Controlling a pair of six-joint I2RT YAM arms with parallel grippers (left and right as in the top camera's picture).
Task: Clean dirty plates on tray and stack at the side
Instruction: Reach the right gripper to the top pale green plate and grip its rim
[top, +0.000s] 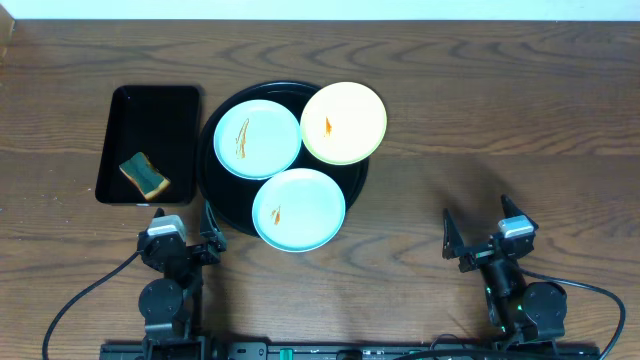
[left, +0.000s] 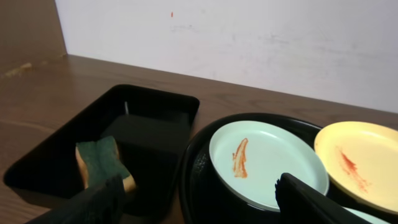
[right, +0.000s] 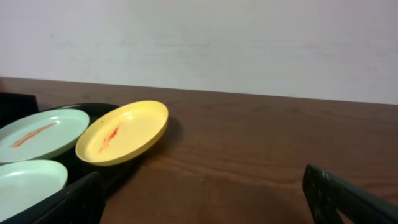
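Three plates sit on the round black tray (top: 222, 200). A pale blue-green plate (top: 257, 139) with an orange streak lies at its left. A pale yellow plate (top: 344, 122) with an orange streak overhangs the rim at the upper right. A second blue-green plate (top: 298, 209) with a small streak lies at the front. In the left wrist view I see the streaked blue-green plate (left: 267, 163) and the yellow plate (left: 360, 163). In the right wrist view the yellow plate (right: 123, 132) rests on the tray rim. My left gripper (top: 185, 225) is open and empty just left of the tray's front. My right gripper (top: 482, 230) is open and empty, far right of the tray.
A rectangular black tray (top: 148, 143) stands left of the round tray and holds a green and yellow sponge (top: 144, 175), which also shows in the left wrist view (left: 102, 163). Bare wooden table (top: 500, 120) spreads to the right of the plates.
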